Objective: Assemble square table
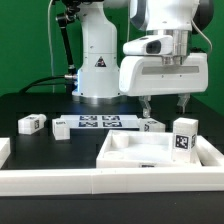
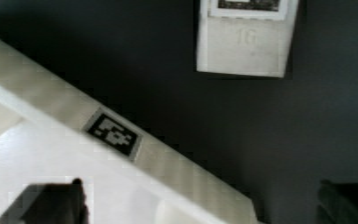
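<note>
Square table slab [image 1: 140, 152] is lying at the near edge of the black bench [image 1: 25, 105], just behind the long white rail wall [image 1: 90, 182] that is running along that edge. One block leg [image 1: 183, 137] is standing upright at the slab's near corner on the exterior view's right, its tag facing the camera. Whether it is seated in a recess I cannot tell.

Over the slab's far rim the gripper [image 1: 166, 108] is hovering with its jaws released, spread wide and grasping nothing. In the wrist view its dark fingertips [image 2: 43, 205] are showing well apart above the slab's tagged side.

Just past that rim a second leg [image 1: 152, 124] is lying on the bench, apart from the slab. Near the bench's middle the marker board [image 1: 98, 122] is lying flat. Toward the edge on the exterior view's left, a third leg [image 1: 60, 128] and a fourth leg [image 1: 32, 123] are resting. At the far edge the robot base [image 1: 98, 65] is standing.
</note>
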`<move>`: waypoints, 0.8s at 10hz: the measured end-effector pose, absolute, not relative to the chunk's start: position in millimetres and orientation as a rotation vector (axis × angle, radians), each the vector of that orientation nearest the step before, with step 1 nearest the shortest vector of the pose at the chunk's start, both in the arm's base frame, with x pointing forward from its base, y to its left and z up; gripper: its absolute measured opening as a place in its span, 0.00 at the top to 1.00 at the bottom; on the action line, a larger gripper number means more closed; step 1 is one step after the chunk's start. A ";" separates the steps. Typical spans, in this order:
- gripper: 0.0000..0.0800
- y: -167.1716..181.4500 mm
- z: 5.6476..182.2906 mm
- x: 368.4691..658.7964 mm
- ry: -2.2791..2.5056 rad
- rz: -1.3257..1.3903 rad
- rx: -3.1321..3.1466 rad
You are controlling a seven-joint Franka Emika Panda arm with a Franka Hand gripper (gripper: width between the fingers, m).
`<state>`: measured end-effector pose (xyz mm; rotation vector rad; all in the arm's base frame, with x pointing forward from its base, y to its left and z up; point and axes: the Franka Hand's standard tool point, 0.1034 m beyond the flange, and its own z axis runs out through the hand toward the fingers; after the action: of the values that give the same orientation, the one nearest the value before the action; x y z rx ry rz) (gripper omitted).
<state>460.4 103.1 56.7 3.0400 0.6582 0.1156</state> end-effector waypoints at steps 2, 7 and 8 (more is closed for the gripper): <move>0.19 105.9 54.3 452.5 0.665 -0.066 3.057; 0.19 106.0 46.1 449.3 0.633 -0.508 2.978; 0.19 104.2 45.1 445.9 0.581 -0.588 2.940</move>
<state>445.9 104.2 45.1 2.9401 0.5808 -0.5883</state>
